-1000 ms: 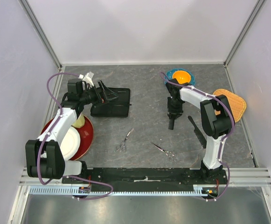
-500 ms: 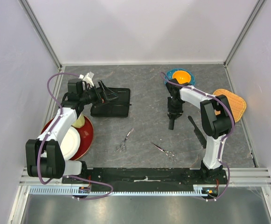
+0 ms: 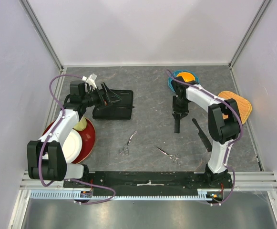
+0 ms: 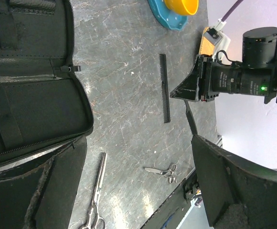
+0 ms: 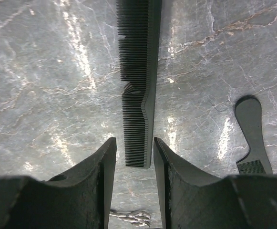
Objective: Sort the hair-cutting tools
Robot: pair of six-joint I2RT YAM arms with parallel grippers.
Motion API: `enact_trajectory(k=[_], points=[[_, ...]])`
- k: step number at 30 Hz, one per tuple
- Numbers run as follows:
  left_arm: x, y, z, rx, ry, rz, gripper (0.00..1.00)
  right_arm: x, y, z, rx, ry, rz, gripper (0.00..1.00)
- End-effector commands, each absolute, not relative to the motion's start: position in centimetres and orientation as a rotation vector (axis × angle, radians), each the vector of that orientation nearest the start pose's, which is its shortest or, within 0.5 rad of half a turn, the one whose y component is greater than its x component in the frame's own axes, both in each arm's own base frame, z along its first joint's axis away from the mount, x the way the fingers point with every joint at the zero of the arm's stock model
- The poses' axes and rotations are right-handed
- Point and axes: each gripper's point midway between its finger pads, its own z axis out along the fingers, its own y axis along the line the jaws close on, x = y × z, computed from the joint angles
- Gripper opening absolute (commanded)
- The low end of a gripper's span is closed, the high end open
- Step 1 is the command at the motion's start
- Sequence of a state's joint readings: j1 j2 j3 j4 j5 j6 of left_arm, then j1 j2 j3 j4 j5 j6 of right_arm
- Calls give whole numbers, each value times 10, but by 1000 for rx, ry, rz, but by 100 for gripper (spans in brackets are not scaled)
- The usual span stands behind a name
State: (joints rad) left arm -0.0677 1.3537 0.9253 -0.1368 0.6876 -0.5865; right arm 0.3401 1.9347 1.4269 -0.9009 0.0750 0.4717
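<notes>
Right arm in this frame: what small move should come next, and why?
Probably lower a little and close the right claw on the long narrow flat black comb. The open jaws straddle the comb's near end with a gap showing on each side, and the comb appears to lie flat on the grey marbled tabletop. It looks lined up but not yet gripped.

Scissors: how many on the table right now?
2. The left pair lies mid-table, nearer than the open black case; the right pair lies to its right, closer to the front edge. Others may be hidden inside the case.
</notes>
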Motion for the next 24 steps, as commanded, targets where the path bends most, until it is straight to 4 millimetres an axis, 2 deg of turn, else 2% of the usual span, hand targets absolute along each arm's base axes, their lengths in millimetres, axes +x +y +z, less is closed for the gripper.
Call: enact_trajectory(k=[1,3,9,16,24], points=[[352,-157,200,-123,2151,-1152,96,348,129,65,216,2902,36,46],[352,-157,199,-125,2153,-1155,96,347,129,62,210,2909,30,51],[351,-158,198,-122,2156,-1161,96,345,126,46,200,2942,-4,56],[351,-158,196,-126,2160,-1163,96,347,123,31,188,2960,-39,57],[351,-158,196,-124,2160,-1163,96,339,121,13,187,2999,-60,56]])
